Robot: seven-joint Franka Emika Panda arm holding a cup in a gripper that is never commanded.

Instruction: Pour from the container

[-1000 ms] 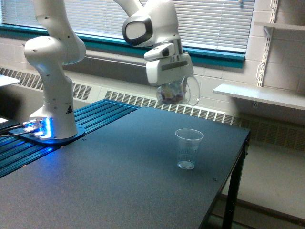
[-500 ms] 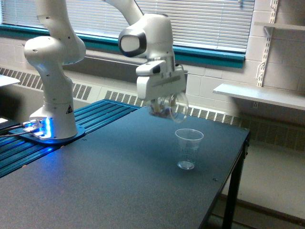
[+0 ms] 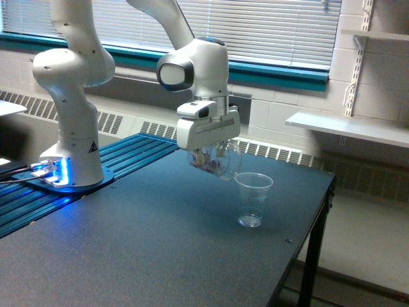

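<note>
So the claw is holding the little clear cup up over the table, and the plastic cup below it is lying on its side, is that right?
Not quite. In the exterior view the plastic cup stands upright on the table, mouth up, not on its side. The rest holds: the claw holds the little clear cup above the table, just to the exterior view's left of it.

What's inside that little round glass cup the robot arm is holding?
Through the clear wall of the container there is a blurry pinkish-brown mass low inside; what it is cannot be told. The gripper covers its upper part.

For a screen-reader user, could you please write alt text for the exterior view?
A white robot arm's gripper holds a small rounded transparent cup tilted beside the rim of a ribbed clear plastic cup standing upright on a dark table.
</note>
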